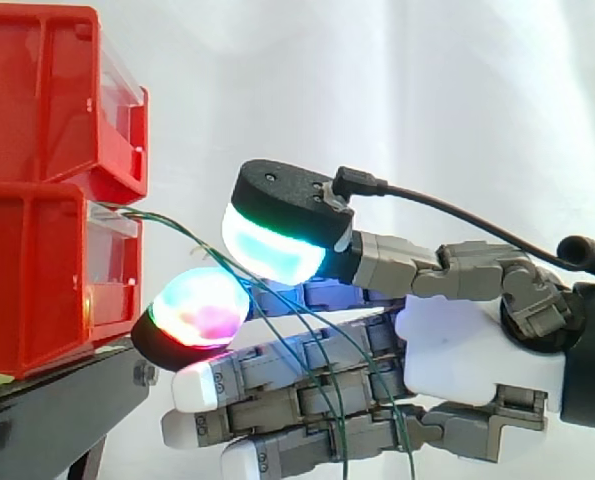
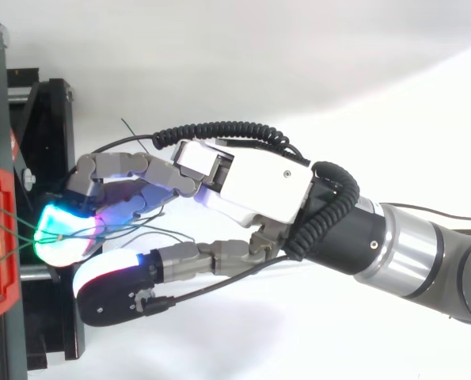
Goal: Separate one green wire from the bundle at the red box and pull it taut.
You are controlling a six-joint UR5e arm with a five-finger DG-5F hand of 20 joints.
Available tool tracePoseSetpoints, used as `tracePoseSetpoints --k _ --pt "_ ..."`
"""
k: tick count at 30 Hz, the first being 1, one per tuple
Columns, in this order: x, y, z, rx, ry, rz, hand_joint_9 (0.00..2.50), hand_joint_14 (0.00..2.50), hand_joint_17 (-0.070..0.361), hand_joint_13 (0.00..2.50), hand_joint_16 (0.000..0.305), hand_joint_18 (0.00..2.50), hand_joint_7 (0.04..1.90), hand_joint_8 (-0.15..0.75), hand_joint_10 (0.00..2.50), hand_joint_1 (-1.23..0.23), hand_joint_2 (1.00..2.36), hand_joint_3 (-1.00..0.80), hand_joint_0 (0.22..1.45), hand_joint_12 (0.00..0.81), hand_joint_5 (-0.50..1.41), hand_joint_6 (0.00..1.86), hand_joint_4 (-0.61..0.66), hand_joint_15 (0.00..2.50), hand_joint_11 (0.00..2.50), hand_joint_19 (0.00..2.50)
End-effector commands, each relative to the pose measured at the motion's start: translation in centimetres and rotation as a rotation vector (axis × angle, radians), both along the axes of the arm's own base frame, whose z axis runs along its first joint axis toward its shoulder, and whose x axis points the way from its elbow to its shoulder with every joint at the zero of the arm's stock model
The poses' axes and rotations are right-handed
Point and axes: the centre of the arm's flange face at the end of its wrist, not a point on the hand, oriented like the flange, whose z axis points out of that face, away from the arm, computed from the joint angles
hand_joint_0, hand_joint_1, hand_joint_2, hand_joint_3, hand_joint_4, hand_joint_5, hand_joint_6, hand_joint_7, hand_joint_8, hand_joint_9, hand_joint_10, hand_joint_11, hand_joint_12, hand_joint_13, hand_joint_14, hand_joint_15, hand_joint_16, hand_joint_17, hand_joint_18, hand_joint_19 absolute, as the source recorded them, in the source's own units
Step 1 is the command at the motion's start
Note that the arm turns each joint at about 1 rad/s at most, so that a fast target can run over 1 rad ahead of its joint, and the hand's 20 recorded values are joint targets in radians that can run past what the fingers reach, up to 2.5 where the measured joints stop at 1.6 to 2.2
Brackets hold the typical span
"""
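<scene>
**Singling out a wire at the red box**

The hand [image 1: 467,340] lies level, just right of the red box [image 1: 37,280] on its black stand [image 1: 57,400]. The green wires [image 1: 167,222] leave the box front, cross the hand's near side and droop slack below it. Whether the hand grips any wire cannot be told. The step appears to be separation. Next comes a sure hold on one strand alone, then a steady pull rightward.

Green wires [image 1: 157,218] cut off at bottom edge — ends unseen, red bins [image 1: 37,250] cropped left
</scene>
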Motion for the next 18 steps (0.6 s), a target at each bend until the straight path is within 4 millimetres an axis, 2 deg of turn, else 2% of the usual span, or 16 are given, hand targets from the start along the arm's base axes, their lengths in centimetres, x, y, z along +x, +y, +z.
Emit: tracePoseSetpoints --k 1,10,18 --pt "-0.1 -0.1 0.0 0.025 0.01 0.005 0.84 0.01 0.1 0.59 0.044 0.58 1.33 0.27 0.01 -0.64 1.01 -0.34 0.62 0.347 -0.08 0.5 0.18 0.21 0.34 0.43" --pt "0.1 -0.6 0.2 0.045 0.006 0.024 0.86 0.01 0.1 0.61 0.045 0.61 1.36 0.278 0.01 -0.55 1.0 -0.45 0.59 0.351 -0.08 0.5 0.2 0.22 0.35 0.43" --pt "0.7 -1.1 1.5 0.051 0.009 0.034 0.89 0.01 0.1 0.64 0.045 0.63 1.3 0.279 0.01 -0.55 1.01 -0.37 0.61 0.35 -0.09 0.58 0.17 0.23 0.36 0.43"
